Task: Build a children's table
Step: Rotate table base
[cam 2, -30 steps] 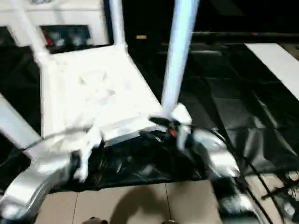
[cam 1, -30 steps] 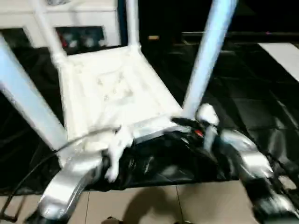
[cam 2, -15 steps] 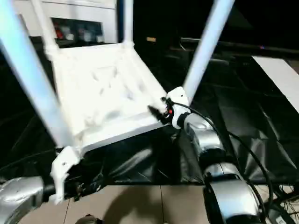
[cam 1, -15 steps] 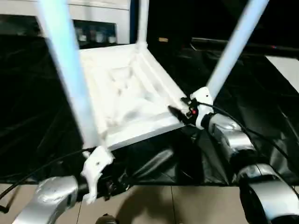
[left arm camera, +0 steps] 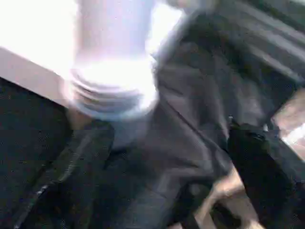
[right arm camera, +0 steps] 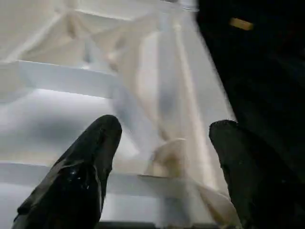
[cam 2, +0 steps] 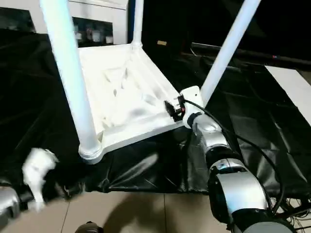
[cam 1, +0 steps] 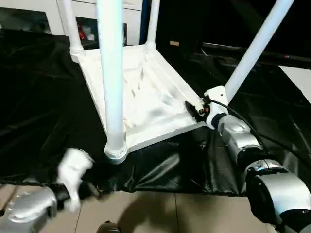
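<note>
1. We see the children's table upside down at the centre of the head view: its white tabletop [cam 1: 141, 97] lies ribbed side up on a black plastic sheet [cam 1: 43, 97].
2. Four white tubular legs rise from the corner sockets: a near leg [cam 1: 112, 73] at centre left, a right leg [cam 1: 257, 43] slanting to the upper right, and two far legs [cam 1: 153, 22] at the top.
3. We judge the assembly nearly finished. All four legs appear seated; what seems left is checking them and turning the table upright.
4. Our right gripper [right arm camera: 164, 143] sits at the tabletop's right corner, at the foot of the right leg. Its black fingers [right arm camera: 90, 157] stand apart over the ribs, holding nothing.
5. Our left gripper [left arm camera: 167, 157] hangs at lower left, near the base of the near leg. Its fingers are spread wide and grip nothing.
6. The black sheet covers a work table above a beige tiled floor [cam 1: 160, 213], bare along the bottom edge.
7. A white cabinet [cam 2: 97, 19] with glass doors stands at upper left, and a flat white board [cam 2: 291, 87] lies at right.
</note>
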`<state>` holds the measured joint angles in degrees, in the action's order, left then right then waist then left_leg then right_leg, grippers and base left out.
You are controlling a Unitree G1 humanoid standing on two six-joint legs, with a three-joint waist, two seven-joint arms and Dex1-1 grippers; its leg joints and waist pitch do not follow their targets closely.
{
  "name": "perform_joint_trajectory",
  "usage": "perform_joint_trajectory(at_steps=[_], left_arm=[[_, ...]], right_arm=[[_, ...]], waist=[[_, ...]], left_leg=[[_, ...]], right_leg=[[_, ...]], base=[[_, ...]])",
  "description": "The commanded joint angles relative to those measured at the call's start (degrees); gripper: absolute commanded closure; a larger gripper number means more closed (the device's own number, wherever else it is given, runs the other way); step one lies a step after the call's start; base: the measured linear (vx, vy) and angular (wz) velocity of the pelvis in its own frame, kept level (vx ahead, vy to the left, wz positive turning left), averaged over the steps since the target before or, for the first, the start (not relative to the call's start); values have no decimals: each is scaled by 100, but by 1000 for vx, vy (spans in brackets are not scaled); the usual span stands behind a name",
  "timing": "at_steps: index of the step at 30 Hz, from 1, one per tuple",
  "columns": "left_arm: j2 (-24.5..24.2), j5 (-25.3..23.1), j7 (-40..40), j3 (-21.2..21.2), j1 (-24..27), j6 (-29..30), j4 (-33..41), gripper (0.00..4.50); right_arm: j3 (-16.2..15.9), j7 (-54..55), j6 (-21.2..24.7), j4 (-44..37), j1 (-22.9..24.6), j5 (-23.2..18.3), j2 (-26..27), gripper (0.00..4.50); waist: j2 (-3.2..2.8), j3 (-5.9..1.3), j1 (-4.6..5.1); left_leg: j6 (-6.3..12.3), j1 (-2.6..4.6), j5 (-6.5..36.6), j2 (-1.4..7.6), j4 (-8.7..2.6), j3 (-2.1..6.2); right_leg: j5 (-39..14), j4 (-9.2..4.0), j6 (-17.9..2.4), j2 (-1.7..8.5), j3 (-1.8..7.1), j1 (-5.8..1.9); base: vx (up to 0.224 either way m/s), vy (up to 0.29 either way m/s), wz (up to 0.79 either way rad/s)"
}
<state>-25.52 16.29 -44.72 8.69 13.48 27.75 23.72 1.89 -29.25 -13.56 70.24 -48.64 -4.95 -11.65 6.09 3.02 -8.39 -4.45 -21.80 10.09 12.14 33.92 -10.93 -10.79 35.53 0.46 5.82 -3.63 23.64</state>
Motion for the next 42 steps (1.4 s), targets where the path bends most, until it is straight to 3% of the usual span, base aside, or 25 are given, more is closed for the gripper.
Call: perform_joint_trajectory(at_steps=[1, 3, 4, 5, 8, 9, 11, 12, 14, 15, 17, 18, 20, 22, 24, 25, 26, 29, 31, 33, 35, 37, 38, 40, 42], left_arm=[[6, 199, -7, 208, -265, -333, -201, 6], [-2, 300, -77, 278, -403, -402, -350, 6], [-3, 338, -103, 303, -470, -435, -418, 6], [-4, 348, -116, 315, -557, -491, -497, 6], [48, 420, -180, 322, -853, -607, -708, 6], [92, 475, -216, 304, -918, -606, -719, 6], [138, 582, -307, 273, -1018, -608, -760, 6], [183, 670, -380, 200, -1175, -650, -885, 6], [255, 647, -426, -12, -1514, -756, -1202, 6], [285, 611, -423, -85, -1637, -793, -1319, 6], [425, 571, -428, -214, -1998, -888, -1641, 6], [593, 561, -454, -325, -2390, -979, -1962, 6], [672, 537, -454, -389, -2540, -1011, -2067, 6], [798, 585, -549, -523, -2868, -985, -2233, 6], [863, 776, -773, -715, -3160, -833, -2295, 6], [872, 849, -875, -788, -3216, -773, -2279, 6], [880, 946, -1023, -896, -3264, -684, -2229, 6], [899, 1055, -1225, -1130, -3249, -507, -2061, 6], [909, 1149, -1431, -1485, -3134, -290, -1762, 6], [967, 1221, -1480, -1650, -3027, -202, -1573, 6], [1054, 1236, -1446, -1753, -3013, -151, -1529, 6], [1194, 1220, -1418, -1932, -3025, -132, -1510, 6], [1294, 1185, -1398, -2049, -3061, -166, -1542, 6], [1520, 1040, -1329, -2241, -3222, -316, -1756, 6], [1692, 675, -1124, -2323, -3483, -621, -2194, 6]], right_arm=[[-34, -344, -70, -198, 190, -52, -30, 110], [-83, -554, -41, -314, 315, -68, -24, 110], [-85, -567, -39, -366, 377, -52, -24, 110], [-93, -541, -1, -461, 467, -41, -32, 110], [-124, -708, 200, -947, 863, -90, -113, 110], [-122, -713, 277, -1055, 947, -101, -146, 110], [-155, -708, 381, -1213, 1080, -66, -195, 110], [-197, -720, 504, -1388, 1241, 9, -272, 110], [-251, -675, 714, -1649, 1491, 161, -423, 110], [-255, -634, 790, -1720, 1549, 198, -462, 110], [-244, -464, 1041, -1873, 1637, 241, -496, 110], [-240, -217, 1224, -1891, 1638, 321, -497, 110], [-240, -131, 1289, -1870, 1620, 352, -520, 110], [-274, 24, 1396, -1759, 1524, 424, -520, 110], [-344, 190, 1452, -1635, 1387, 544, -469, 110], [-361, 267, 1433, -1555, 1315, 576, -425, 110], [-373, 385, 1367, -1422, 1205, 608, -352, 110], [-296, 529, 1345, -1191, 1020, 547, -196, 110], [-218, 675, 1287, -964, 839, 489, 39, 110], [-214, 795, 1232, -875, 769, 489, 170, 110], [-227, 817, 1189, -841, 730, 501, 217, 110], [-243, 813, 1163, -806, 677, 500, 323, 110], [-269, 825, 1141, -768, 637, 513, 402, 110], [-299, 907, 1105, -675, 551, 536, 558, 110], [-248, 1030, 1050, -552, 467, 550, 641, 110]], waist=[[-119, -323, -7], [-153, -332, -9], [-131, -332, 4], [-158, -334, -5], [-150, -341, -2], [-200, -337, 3], [-186, -332, 0], [-204, -323, 7], [-217, -313, -12], [-198, -308, -15], [-249, -305, -2], [-227, -321, 10], [-233, -347, 26], [-307, -356, 42], [-341, -356, 66], [-324, -370, 71], [-367, -375, 66], [-358, -375, 93], [-454, -386, 110], [-479, -394, 158], [-472, -385, 221], [-486, -365, 259], [-525, -365, 261], [-483, -360, 320], [-497, -362, 340]], left_leg=[[-14, 137, 1460, 92, -449, 6], [-67, 128, 1472, 101, -459, 29], [-114, 122, 1508, 103, -464, 35], [-131, 137, 1528, 101, -463, 35], [-165, 150, 1511, 96, -461, 39], [-224, 148, 1598, 103, -479, 47], [-267, 160, 1675, 96, -478, 47], [-274, 143, 1701, 84, -481, 59], [-281, 184, 1796, 80, -479, 49], [-297, 181, 1883, 80, -488, 59], [-341, 196, 1960, 70, -496, 69], [-367, 194, 1955, 72, -490, 72], [-394, 175, 1845, 75, -484, 83], [-395, 185, 1764, 69, -468, 83], [-400, 191, 1747, 58, -459, 70], [-385, 170, 1657, 58, -447, 73], [-374, 173, 1576, 55, -436, 71], [-265, 143, 1332, 58, -417, 50], [-225, 145, 1155, 60, -409, 43], [-260, 132, 1126, 59, -406, 47], [-239, 123, 1193, 56, -411, 47], [-251, 136, 1451, 65, -427, 51], [-268, 139, 1486, 65, -426, 55], [-266, 114, 1538, 63, -435, 63], [-233, 128, 1538, 58, -430, 62]], right_leg=[[-763, -341, -971, 146, 211, -208], [-709, -315, -987, 156, 216, -226], [-721, -313, -997, 152, 210, -236], [-722, -318, -997, 155, 213, -231], [-616, -309, -1022, 145, 222, -241], [-682, -322, -1036, 148, 220, -252], [-766, -341, -1046, 149, 224, -259], [-829, -333, -1050, 147, 226, -272], [-1023, -375, -982, 136, 235, -241], [-1155, -388, -952, 140, 235, -251], [-1355, -413, -896, 140, 237, -242], [-1327, -409, -908, 148, 236, -253], [-1172, -385, -946, 160, 228, -276], [-1006, -361, -1018, 154, 226, -277], [-904, -372, -1087, 141, 220, -270], [-774, -338, -1155, 143, 215, -301], [-698, -317, -1197, 155, 220, -297], [-505, -299, -1299, 154, 223, -320], [-289, -274, -1362, 140, 220, -319], [-108, -261, -1391, 133, 209, -344], [-144, -265, -1409, 126, 205, -358], [-555, -318, -1371, 141, 208, -348], [-607, -318, -1361, 144, 209, -347], [-741, -336, -1329, 147, 209, -359], [-792, -358, -1300, 142, 212, -338]], base=[[0, 0, 0], [0, 0, 0], [0, 0, 0], [0, 0, 0], [0, 0, 0], [0, 0, 0], [0, 0, 0], [0, 0, 0], [0, 0, 0], [0, 0, 0], [0, 0, 0], [0, 0, 0], [0, 0, 0], [0, 0, 0], [0, 0, 0], [0, 0, 0], [0, 0, 0], [0, 0, 0], [0, 0, 0], [0, 0, 0], [0, 0, 0], [0, 0, 0], [0, 0, 0], [0, 0, 0], [0, 0, 0]])
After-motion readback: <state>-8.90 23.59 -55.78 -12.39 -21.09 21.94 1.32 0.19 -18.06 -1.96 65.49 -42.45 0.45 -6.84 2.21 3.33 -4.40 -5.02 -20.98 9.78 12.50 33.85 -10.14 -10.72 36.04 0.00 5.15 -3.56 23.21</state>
